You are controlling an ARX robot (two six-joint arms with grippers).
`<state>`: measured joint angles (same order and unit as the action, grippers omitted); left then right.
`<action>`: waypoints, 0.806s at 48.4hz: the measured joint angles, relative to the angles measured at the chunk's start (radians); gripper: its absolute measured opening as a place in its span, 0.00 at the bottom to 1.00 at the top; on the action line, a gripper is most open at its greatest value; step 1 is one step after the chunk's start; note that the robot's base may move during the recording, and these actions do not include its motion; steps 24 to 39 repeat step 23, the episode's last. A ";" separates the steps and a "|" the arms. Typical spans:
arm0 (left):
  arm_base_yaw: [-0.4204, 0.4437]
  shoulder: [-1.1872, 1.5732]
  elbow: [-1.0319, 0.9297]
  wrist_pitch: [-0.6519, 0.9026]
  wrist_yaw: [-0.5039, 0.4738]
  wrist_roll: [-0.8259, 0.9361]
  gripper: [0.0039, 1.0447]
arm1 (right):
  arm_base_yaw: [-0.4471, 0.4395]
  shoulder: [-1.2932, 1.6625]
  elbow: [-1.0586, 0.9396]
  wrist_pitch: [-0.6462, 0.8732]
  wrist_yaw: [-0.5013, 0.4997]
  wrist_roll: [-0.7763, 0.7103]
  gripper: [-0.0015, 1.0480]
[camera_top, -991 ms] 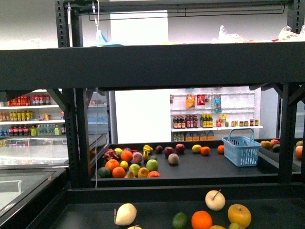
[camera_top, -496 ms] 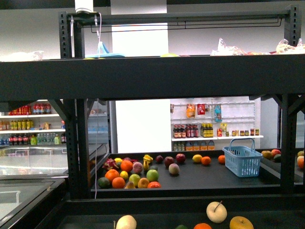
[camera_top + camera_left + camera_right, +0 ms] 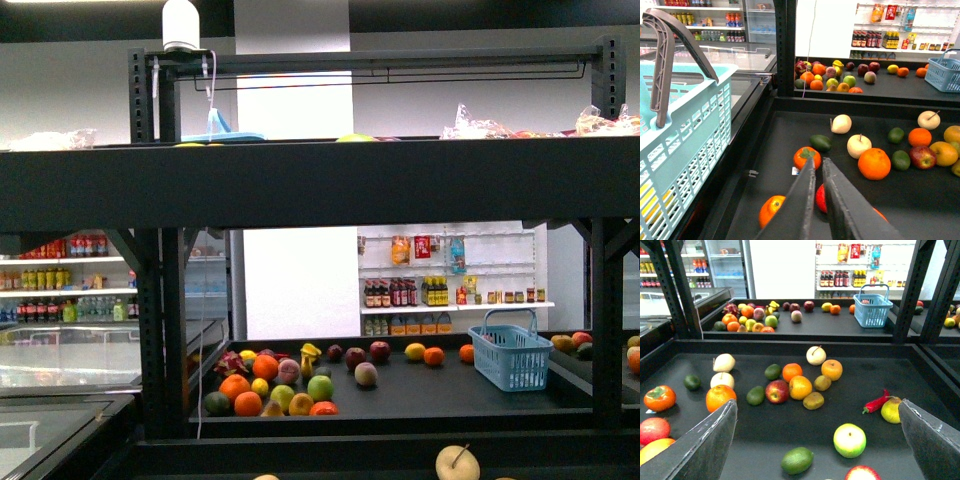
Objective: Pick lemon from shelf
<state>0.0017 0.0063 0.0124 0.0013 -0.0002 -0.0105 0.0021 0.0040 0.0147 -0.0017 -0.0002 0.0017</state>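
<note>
step in hand: approach to the small bright yellow oval lemon (image 3: 891, 410), which lies on the near dark deck of the large black metal rack shelf (image 3: 320, 180), touching or just beside the tip of a thin red chilli (image 3: 876, 402) and near the inner edge of one finger of the right gripper (image 3: 817, 405). that gripper is spread wide and holds nothing. the left gripper (image 3: 818, 161) has its fingers pressed almost together, nothing between them, above a red-and-orange fruit group. judged from the robot's facing, the lemon sits at roughly 2 o'clock of the right gripper's centre line, so the right arm is the better choice. shift the gripper sideways until the lemon is centred between the fingers, descend with the fingers wide, and close across the short axis. keep the chilli outside the closing path, and avoid nudging the round green-and-white apple (image 3: 849, 440) nearby, since smooth rounded fruit is likely to roll. view differences: the right wrist view alone shows the lemon and chilli. the front view shows almost none of the near deck. it gives a pale stemmed apple (image 3: 457, 462) at 5 o'clock, a far fruit heap at 7 o'clock and a blue plastic basket (image 3: 510, 356) at 4 o'clock. the left wrist view alone shows a light turquoise basket with a grey handle (image 3: 690, 125).
</note>
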 joint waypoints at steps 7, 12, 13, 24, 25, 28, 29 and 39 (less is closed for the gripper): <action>0.000 0.000 0.000 0.000 0.000 0.000 0.49 | 0.000 0.000 0.000 0.000 0.000 0.000 0.93; 0.000 0.000 0.000 0.000 0.000 0.000 0.71 | 0.000 0.000 0.000 0.000 0.000 0.000 0.93; 0.000 0.000 0.000 0.000 0.000 0.000 0.76 | 0.000 0.000 0.000 0.000 0.000 0.000 0.93; 0.000 0.000 0.000 0.000 0.000 0.002 0.93 | 0.000 0.000 0.000 0.000 0.000 0.000 0.93; 0.000 0.000 0.000 0.000 0.000 0.002 0.93 | 0.000 0.000 0.000 0.000 0.000 0.000 0.93; 0.000 0.000 0.000 0.000 0.000 0.002 0.93 | 0.000 0.000 0.000 0.000 0.000 0.000 0.93; 0.000 0.000 0.000 0.000 0.000 0.002 0.93 | 0.000 0.000 0.000 0.000 0.000 0.000 0.93; 0.000 0.000 0.000 0.000 0.000 0.002 0.93 | 0.000 0.000 0.000 0.000 0.000 0.000 0.93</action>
